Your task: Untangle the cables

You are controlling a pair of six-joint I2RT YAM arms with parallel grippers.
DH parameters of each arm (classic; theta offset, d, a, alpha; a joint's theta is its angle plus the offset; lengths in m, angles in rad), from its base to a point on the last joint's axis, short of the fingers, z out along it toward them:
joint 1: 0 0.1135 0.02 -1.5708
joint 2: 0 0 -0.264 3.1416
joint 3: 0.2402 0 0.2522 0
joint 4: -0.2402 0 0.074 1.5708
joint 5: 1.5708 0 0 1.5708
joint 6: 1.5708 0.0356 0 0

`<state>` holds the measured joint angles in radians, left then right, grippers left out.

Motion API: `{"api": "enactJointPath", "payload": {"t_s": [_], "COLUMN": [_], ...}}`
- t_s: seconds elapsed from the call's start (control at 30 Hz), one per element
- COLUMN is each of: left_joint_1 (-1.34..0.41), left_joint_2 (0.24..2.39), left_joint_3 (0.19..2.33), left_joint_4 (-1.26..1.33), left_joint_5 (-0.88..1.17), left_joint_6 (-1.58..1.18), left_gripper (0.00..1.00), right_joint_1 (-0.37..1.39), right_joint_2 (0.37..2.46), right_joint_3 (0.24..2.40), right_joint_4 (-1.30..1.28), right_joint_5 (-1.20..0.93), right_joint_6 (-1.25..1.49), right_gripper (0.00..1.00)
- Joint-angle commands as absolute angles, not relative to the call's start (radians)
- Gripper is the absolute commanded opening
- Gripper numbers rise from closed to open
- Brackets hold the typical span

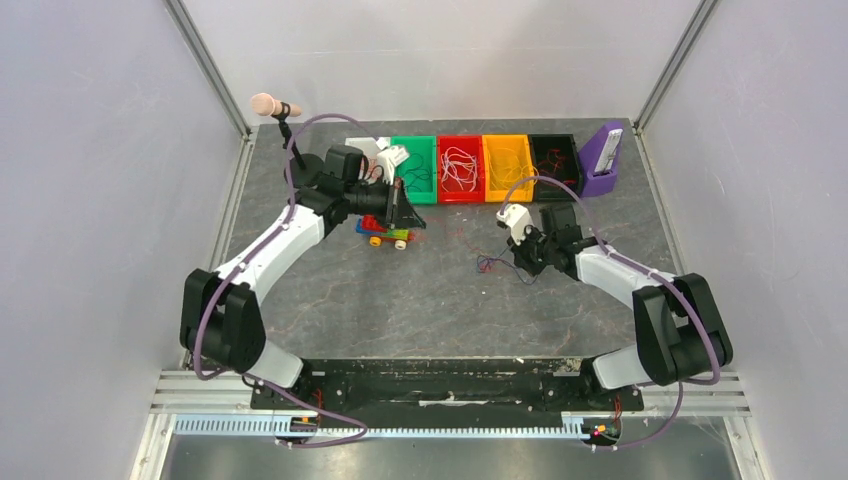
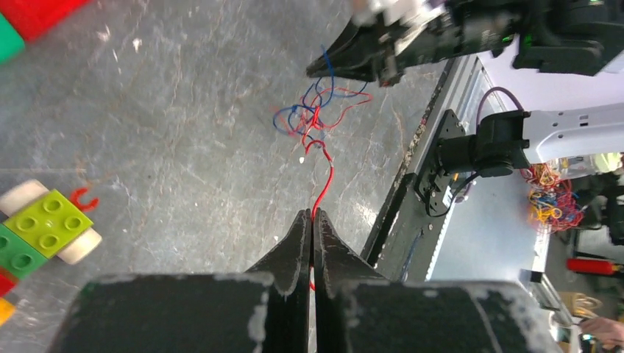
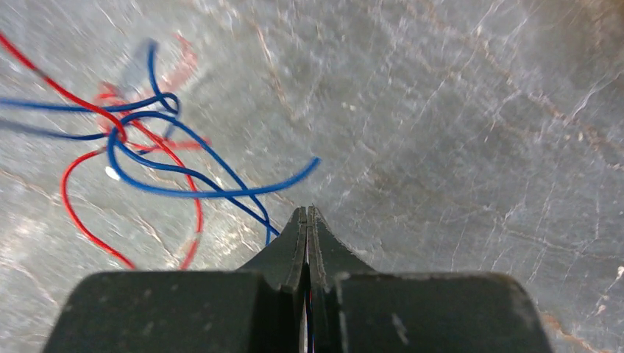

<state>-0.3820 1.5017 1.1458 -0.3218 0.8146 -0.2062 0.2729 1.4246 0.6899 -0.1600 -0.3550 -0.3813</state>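
Cable tangle: a small loose knot of thin red and blue wires (image 1: 497, 265) lay on the grey, stone-patterned tabletop (image 1: 400, 310). It sat nearest the arm bases, between the two grippers and closer to the right one.
Right gripper: the right gripper (image 3: 307, 215) had its fingers pressed together with no gap showing. A thin blue wire (image 3: 221, 193) ran into the tips, so we read it as pinched there.
Right gripper, purpose: we judged this hold an anchor that pinned the blue side of the knot low over the table.
Left gripper: the left gripper (image 2: 312, 219) was farther out and closed fully on a thin red wire (image 2: 328, 180). That wire led from the fingertips across the table to the knot.
Why this arrangement: with one colour per gripper, on opposite sides of the knot, we judged that drawing the grippers apart should slide red out of blue.
Progress: the loops were crossed at the centre, so we judged separation not yet done.
Risk: we judged that a loop could cinch instead of slipping free.
Toy car: a block car of green, yellow and red plastic bricks with white wheels (image 1: 388, 236) stood just beside the left gripper. We judged it unrelated to the task.
Bins: a row of green, red, orange and black open plastic bins (image 1: 461, 198) stood at the far edge with loose wires inside. We judged these the place for freed strands.
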Motion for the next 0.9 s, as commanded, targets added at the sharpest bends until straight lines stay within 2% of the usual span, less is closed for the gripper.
{"api": "enactJointPath", "payload": {"t_s": [0.0,0.4,0.57,0.87], "left_joint_1": [-0.364,-0.122,-0.025,-0.009], "left_joint_2": [1.414,1.381,1.396,1.432], "left_joint_3": [1.281,1.552,1.657,1.785], "left_joint_4": [-0.391,-0.466,-0.42,-0.36], "left_joint_5": [0.807,0.87,0.898,0.994], "left_joint_6": [-0.07,-0.042,-0.104,-0.174], "left_gripper": [0.02,0.02,0.02,0.02], "right_joint_1": [0.273,0.144,0.1,0.092], "right_joint_2": [1.465,1.459,1.465,1.449], "right_joint_3": [0.668,0.631,0.614,0.653], "right_joint_4": [-0.208,-0.265,-0.262,-0.314], "right_joint_5": [-0.246,-0.134,-0.124,-0.205], "right_joint_6": [-0.505,-0.718,-0.766,-0.758], "right_gripper": [0.0,0.0,0.0,0.0]}}
